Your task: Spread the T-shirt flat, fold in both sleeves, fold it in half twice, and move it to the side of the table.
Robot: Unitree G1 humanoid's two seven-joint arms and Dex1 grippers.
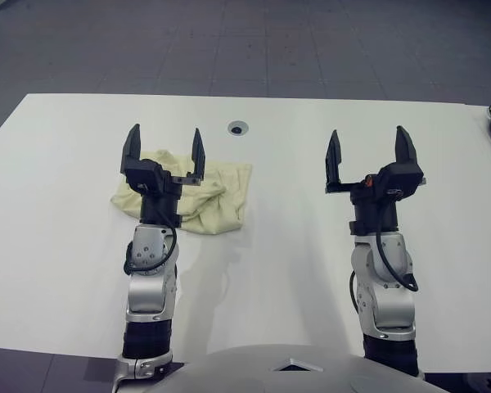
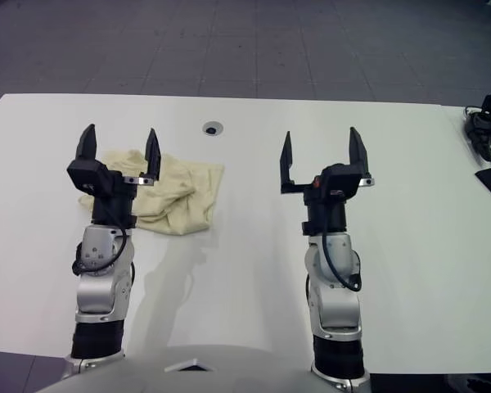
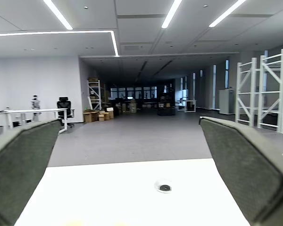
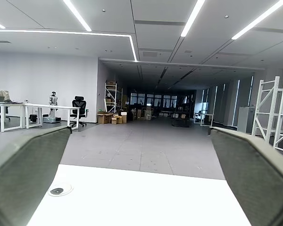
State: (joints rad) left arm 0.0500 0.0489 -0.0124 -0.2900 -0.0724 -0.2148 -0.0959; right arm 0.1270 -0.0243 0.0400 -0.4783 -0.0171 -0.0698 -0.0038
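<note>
Yellow cotton: the shirt is lying in a crumpled heap on the left half of the table, toward the far side, just left of and nearer than the grommet. The cloth is bunching into thick folds, and I am not making out which part is sleeve and which is hem.

Left gripper is hanging over the near-left part of the shirt, fingers pointing away from me, spread wide and gripping nothing. It is not touching the cloth. Right gripper is hovering over bare table well right of the shirt, likewise gaping wide and empty.

Progress, as I am judging it: nothing is done yet. The shirt is not spread flat, so spreading is the step in hand. Both sleeve folds, the two halvings and the move to the table's side are all waiting. I am expecting to need both grippers on the cloth to pull it out, which means bringing the right arm leftward first.
</note>
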